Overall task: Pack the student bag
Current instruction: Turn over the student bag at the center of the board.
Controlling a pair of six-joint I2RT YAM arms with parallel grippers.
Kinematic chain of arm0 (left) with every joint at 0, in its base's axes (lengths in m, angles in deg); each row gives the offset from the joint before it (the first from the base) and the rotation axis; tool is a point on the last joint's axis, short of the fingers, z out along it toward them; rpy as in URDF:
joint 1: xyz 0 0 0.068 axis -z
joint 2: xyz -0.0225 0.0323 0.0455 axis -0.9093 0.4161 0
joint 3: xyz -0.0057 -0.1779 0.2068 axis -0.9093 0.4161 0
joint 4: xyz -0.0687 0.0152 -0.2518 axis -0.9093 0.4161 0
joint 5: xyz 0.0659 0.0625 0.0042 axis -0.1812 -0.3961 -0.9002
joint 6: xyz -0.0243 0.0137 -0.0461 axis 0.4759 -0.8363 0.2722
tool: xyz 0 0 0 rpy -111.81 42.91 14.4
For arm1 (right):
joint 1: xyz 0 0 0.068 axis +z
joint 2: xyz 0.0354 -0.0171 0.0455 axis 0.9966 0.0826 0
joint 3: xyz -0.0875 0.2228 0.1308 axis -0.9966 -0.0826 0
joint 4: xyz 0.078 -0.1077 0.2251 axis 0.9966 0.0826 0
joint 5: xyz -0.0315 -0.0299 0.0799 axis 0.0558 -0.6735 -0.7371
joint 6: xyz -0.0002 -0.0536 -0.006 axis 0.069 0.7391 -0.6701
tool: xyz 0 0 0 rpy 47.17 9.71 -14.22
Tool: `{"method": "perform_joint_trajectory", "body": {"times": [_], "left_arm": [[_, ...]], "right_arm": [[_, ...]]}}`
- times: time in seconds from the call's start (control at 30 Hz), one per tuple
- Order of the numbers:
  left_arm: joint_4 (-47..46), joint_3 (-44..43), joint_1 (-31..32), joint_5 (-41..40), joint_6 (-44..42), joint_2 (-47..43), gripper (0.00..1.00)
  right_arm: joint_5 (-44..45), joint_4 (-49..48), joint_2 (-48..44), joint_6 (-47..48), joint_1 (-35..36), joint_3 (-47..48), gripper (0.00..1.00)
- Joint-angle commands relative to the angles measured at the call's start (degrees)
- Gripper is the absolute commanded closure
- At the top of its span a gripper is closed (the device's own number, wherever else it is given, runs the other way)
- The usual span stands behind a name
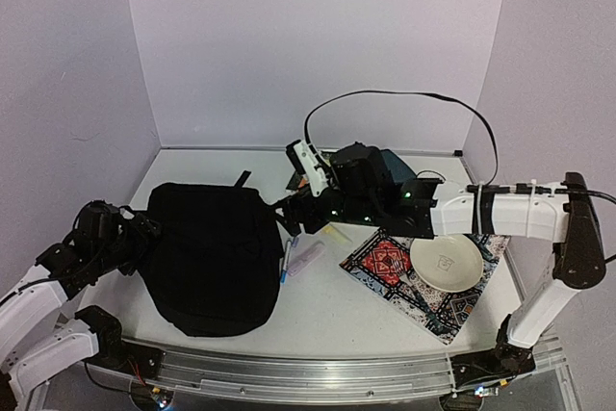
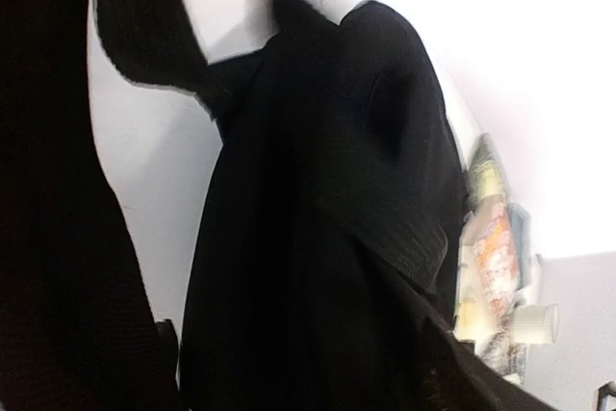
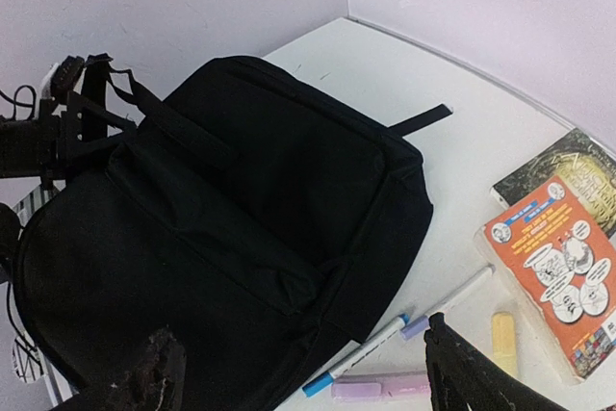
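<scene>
The student bag (image 1: 212, 257) is a large black backpack lying flat on the left half of the table. My left gripper (image 1: 142, 233) is at its left edge. In the left wrist view black bag fabric (image 2: 318, 238) fills the space between the wide-apart fingers, and a strap (image 2: 58, 238) hangs at the left. My right gripper (image 1: 294, 209) hovers open over the bag's right edge. The right wrist view shows the bag (image 3: 241, 199) below it, and nothing sits between its fingers (image 3: 159, 372).
A blue-capped pen (image 3: 371, 358), a purple-capped pen (image 3: 452, 300), a purple highlighter (image 3: 380, 389) and a yellow one (image 3: 502, 339) lie right of the bag. Two books (image 3: 558, 267) lie beyond. A white bowl (image 1: 446, 262) sits on a patterned placemat (image 1: 385, 262). A teal pouch (image 1: 390, 163) lies behind.
</scene>
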Motion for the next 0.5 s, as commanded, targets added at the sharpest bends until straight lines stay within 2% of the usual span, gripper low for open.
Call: {"method": "perform_joint_trajectory", "body": {"times": [0.0, 0.2, 0.33, 0.47], "left_arm": [[7.38, -10.87, 0.12, -5.42, -11.19, 3.28, 0.11], [11.49, -21.35, 0.11, -8.69, -20.92, 9.70, 0.09], [12.00, -26.76, 0.12, -0.81, -28.04, 17.92, 0.10], [11.10, -30.17, 0.55, 9.09, -30.13, 25.11, 0.15]], "right_arm": [[-1.30, -0.10, 2.63, -3.82, 0.29, 1.16, 0.14], [-0.34, 1.88, 6.31, -6.94, 0.31, 2.27, 0.14], [-0.39, 3.82, 9.81, -8.80, 0.18, 4.72, 0.15], [-1.88, 4.55, 13.31, -11.22, -0.59, 6.50, 0.17]]}}
